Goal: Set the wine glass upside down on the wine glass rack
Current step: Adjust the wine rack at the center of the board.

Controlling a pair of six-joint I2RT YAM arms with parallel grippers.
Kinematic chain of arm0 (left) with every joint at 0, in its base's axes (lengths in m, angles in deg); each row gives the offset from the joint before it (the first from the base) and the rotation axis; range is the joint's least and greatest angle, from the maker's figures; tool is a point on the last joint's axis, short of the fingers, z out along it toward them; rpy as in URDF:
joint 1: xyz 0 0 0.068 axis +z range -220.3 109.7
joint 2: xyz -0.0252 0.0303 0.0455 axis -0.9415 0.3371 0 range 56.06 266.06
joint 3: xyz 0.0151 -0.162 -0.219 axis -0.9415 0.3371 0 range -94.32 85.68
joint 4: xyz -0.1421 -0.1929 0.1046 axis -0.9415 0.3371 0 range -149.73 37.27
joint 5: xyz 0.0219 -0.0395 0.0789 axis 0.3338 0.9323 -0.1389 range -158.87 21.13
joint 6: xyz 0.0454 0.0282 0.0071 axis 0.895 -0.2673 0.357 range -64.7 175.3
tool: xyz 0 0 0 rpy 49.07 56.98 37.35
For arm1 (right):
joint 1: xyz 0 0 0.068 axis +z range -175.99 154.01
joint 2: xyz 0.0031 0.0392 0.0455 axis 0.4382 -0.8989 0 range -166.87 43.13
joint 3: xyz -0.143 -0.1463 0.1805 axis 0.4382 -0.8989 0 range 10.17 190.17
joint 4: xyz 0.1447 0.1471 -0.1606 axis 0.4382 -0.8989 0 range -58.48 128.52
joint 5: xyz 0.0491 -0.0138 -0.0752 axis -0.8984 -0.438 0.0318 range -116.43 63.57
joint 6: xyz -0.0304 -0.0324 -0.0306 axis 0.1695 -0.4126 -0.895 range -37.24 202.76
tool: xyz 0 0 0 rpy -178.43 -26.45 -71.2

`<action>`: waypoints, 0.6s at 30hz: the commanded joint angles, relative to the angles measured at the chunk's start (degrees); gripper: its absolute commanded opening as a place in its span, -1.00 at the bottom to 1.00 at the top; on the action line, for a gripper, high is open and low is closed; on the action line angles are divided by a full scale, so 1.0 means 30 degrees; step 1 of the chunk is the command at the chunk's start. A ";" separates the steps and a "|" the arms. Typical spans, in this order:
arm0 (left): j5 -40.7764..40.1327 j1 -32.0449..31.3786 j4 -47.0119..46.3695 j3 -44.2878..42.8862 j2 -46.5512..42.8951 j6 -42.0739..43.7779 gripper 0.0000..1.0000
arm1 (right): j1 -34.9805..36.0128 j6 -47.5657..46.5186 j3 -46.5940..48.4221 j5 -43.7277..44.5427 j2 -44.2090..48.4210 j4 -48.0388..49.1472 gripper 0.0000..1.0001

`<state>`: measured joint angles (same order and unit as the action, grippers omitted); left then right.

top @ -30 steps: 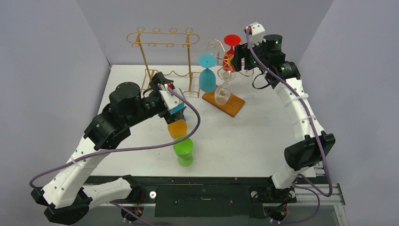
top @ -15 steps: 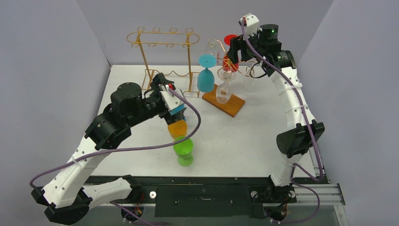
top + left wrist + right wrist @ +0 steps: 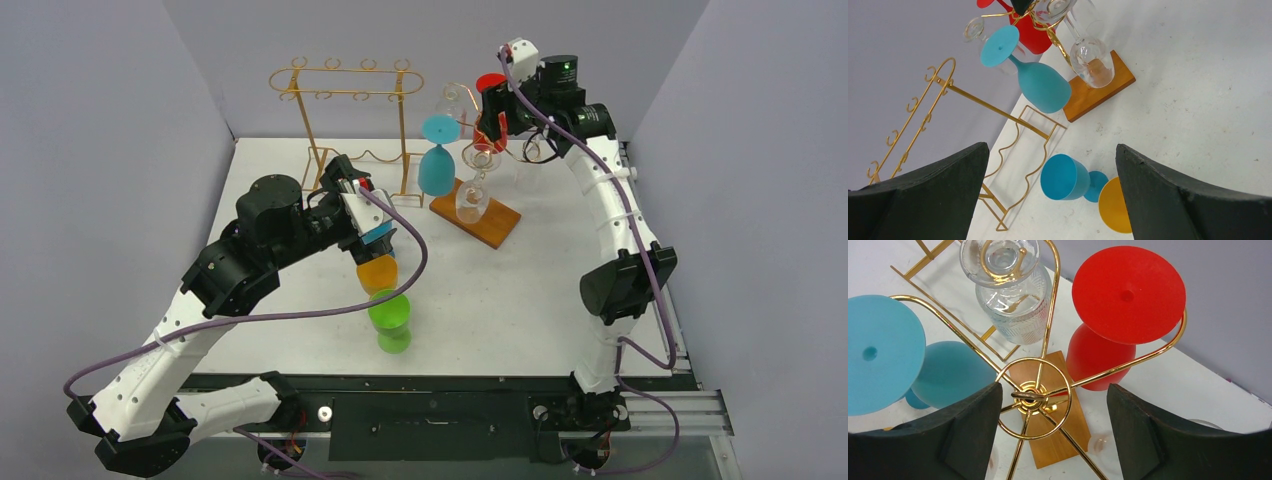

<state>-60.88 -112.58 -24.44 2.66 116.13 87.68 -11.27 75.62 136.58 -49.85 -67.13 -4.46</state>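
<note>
The wine glass rack (image 3: 480,150) is a gold wire tree on a wooden base (image 3: 478,222). A light blue glass (image 3: 438,165), a red glass (image 3: 490,88) and a clear glass (image 3: 472,198) hang on it upside down. My right gripper (image 3: 492,112) is open above the rack's hub (image 3: 1030,392), beside the red glass's foot (image 3: 1128,292); its jaws (image 3: 1054,386) hold nothing. A blue wine glass (image 3: 1068,177) stands upright on the table, next to an orange one (image 3: 1113,205). My left gripper (image 3: 1052,146) hangs open over the blue glass.
A green glass (image 3: 390,318) stands nearer the front, close to the orange glass (image 3: 377,270). A second, taller gold wire rack (image 3: 345,78) stands at the back left of the white table (image 3: 520,300). Grey walls close in the back and both sides.
My right arm has moved a little left and down, still near the rack's top, with its jaws a little wider. The left arm and the glasses have not moved.
</note>
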 commanded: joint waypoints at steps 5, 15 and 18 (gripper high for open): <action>0.0172 0.0076 -0.0895 -0.0158 -0.0147 0.0101 0.92 | 0.0523 -0.0261 0.1205 0.0581 -0.0771 0.0159 0.39; 0.0272 0.0061 -0.0879 -0.0361 -0.0270 0.0119 0.92 | 0.0849 -0.0376 0.1664 0.1275 -0.1009 -0.0291 0.31; 0.0274 0.0085 -0.0896 -0.0348 -0.0368 0.0175 0.92 | 0.0905 -0.0219 0.1720 0.1223 -0.1056 -0.0539 0.26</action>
<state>-60.88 -112.58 -24.46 2.66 116.11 87.70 -9.65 74.81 139.58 -47.03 -69.23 -5.97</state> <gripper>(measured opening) 0.963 0.647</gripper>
